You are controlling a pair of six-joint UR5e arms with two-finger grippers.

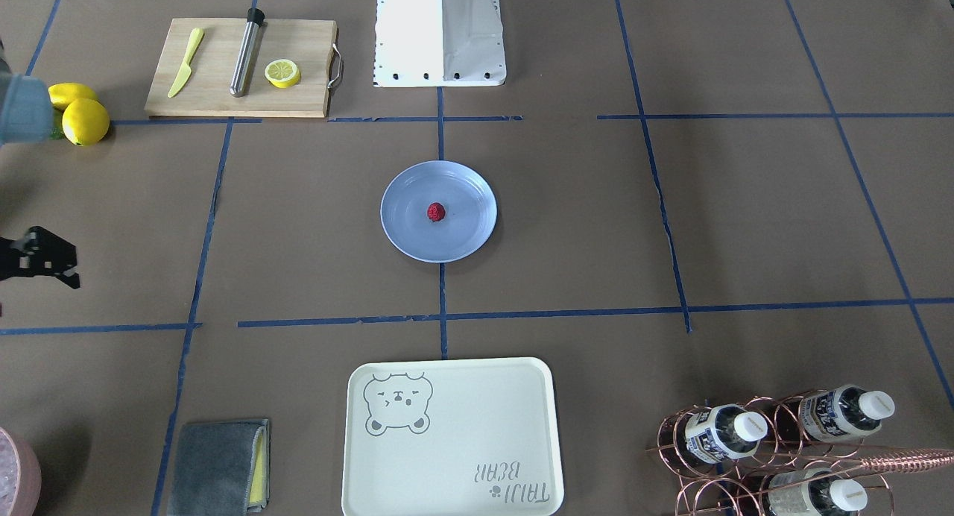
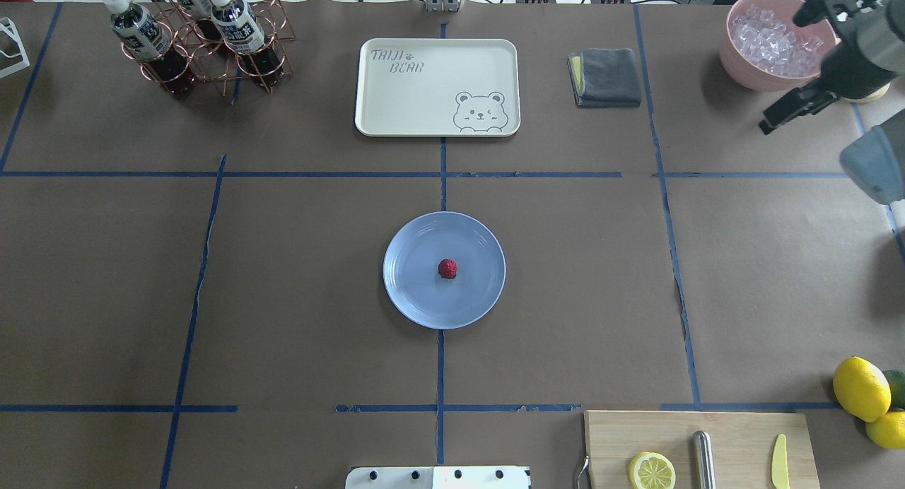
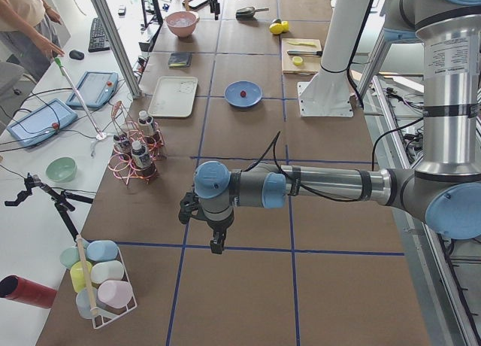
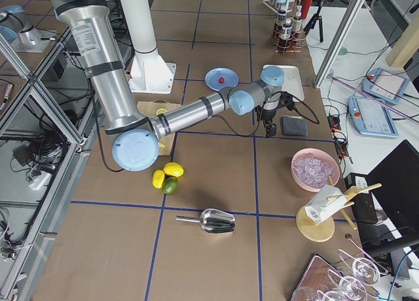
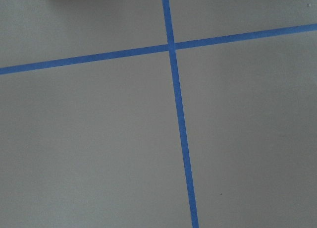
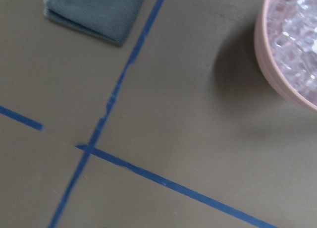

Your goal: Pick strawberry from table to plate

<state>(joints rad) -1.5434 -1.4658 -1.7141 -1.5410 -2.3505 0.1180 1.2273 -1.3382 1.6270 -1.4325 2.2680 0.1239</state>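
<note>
Cream bear tray (image 1: pixel 447 456) sat nearest the front cam, w/ the light-blue plate (image 1: pixel 406 236) beyond it at mid table (image 1: pixel 596 225) and the strawberry (image 1: pixel 436 212) resting at the plate's centre, no gripper touching it. Right gripper (image 2: pixel 771 124) hung well apart from it, over by the pink ice bowl (image 2: pixel 739 68) & grey cloth (image 2: pixel 608 78); couldn't tell if its fingers were spread or pressed together. Left gripper (image 3: pixel 216 244) hovered over bare paper toward the robot's left end, also well apart from the berry, finger state unreadable.
</note>
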